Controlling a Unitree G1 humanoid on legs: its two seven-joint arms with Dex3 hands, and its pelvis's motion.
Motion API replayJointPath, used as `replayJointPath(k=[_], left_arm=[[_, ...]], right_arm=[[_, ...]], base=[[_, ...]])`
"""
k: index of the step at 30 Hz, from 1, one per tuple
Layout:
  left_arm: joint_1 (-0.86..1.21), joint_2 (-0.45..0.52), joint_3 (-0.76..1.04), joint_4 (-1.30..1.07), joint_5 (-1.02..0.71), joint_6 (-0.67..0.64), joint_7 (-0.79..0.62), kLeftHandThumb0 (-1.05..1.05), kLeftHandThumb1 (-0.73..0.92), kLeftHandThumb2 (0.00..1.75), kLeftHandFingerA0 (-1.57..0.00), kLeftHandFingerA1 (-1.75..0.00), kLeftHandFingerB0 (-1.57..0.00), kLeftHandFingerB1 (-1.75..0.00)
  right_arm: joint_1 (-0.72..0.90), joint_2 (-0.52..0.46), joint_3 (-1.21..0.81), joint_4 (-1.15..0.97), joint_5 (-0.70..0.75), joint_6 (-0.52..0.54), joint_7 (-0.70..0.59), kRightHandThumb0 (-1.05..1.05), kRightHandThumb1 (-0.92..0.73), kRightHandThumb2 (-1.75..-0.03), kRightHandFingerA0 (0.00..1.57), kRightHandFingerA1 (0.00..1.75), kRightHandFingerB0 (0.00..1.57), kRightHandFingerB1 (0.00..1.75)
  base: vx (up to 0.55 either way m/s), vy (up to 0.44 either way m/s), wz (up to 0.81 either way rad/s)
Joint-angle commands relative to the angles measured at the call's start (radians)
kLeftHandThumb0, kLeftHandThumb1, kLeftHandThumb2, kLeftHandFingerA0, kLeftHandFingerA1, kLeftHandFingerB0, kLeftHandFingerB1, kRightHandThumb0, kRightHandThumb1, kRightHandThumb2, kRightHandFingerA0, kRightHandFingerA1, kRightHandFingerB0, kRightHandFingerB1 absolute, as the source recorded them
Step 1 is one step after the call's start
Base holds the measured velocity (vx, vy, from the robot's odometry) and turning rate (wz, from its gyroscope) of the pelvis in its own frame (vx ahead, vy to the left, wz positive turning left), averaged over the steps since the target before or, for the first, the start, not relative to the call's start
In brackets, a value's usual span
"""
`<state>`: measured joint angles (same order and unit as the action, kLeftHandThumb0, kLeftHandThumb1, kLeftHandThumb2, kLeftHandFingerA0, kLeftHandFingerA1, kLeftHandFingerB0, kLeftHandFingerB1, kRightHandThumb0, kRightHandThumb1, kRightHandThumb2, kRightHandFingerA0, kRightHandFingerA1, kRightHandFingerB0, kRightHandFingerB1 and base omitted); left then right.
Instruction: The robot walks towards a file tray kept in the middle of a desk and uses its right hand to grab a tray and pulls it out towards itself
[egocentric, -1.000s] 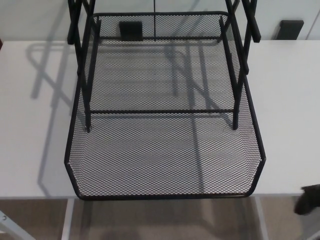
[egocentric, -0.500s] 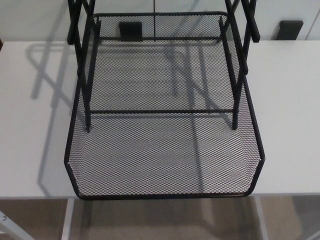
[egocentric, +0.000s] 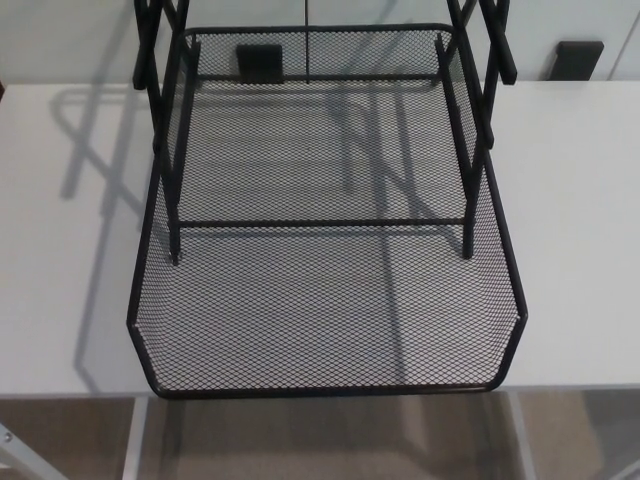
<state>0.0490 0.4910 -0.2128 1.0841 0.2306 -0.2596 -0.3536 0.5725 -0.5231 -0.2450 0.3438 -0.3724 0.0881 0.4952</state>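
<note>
Nothing has shifted: black mesh tray (egocentric: 330, 330) overhangs desk (egocentric: 580, 250) edge.

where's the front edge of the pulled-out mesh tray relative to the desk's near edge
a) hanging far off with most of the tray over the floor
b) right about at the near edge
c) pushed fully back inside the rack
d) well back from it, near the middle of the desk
b: the mesh tray's front rim lies about level with the white desk's near edge, with the black rack's front legs standing further back inside it.
</note>
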Motion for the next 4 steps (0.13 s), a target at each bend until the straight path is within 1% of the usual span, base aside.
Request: replayJointPath(k=[1, 2, 3, 4], left_arm=[[0.047, -0.026, 0.079, 0.019, -0.048, -0.049, 0.118, -0.61, 0.22, 0.66, -0.21, -0.4, -0.15, -0.36], [0.051, -0.03, 0.084, 0.019, -0.047, -0.05, 0.122, -0.61, 0.22, 0.66, -0.21, -0.4, -0.15, -0.36], [0.057, -0.036, 0.092, 0.017, -0.048, -0.044, 0.136, -0.59, 0.23, 0.65, -0.19, -0.4, -0.13, -0.35], [0.059, -0.038, 0.097, 0.016, -0.047, -0.041, 0.142, -0.59, 0.23, 0.65, -0.19, -0.4, -0.13, -0.35]], right_arm=[[-0.206, 0.253, -0.119, 0.197, 0.294, 0.088, -0.067, -0.65, -0.41, -0.77, 0.0, 0.24, 0.0, 0.19], [-0.212, 0.255, -0.122, 0.205, 0.29, 0.085, -0.064, -0.65, -0.41, -0.77, 0.0, 0.24, 0.0, 0.19], [-0.225, 0.265, -0.119, 0.221, 0.283, 0.085, -0.064, -0.57, -0.56, -0.68, 0.0, 0.06, 0.0, 0.05], [-0.232, 0.269, -0.118, 0.23, 0.28, 0.085, -0.064, -0.57, -0.56, -0.68, 0.0, 0.06, 0.0, 0.05]], base=[[0.0, 0.0, 0.0], [0.0, 0.0, 0.0], [0.0, 0.0, 0.0], [0.0, 0.0, 0.0]])
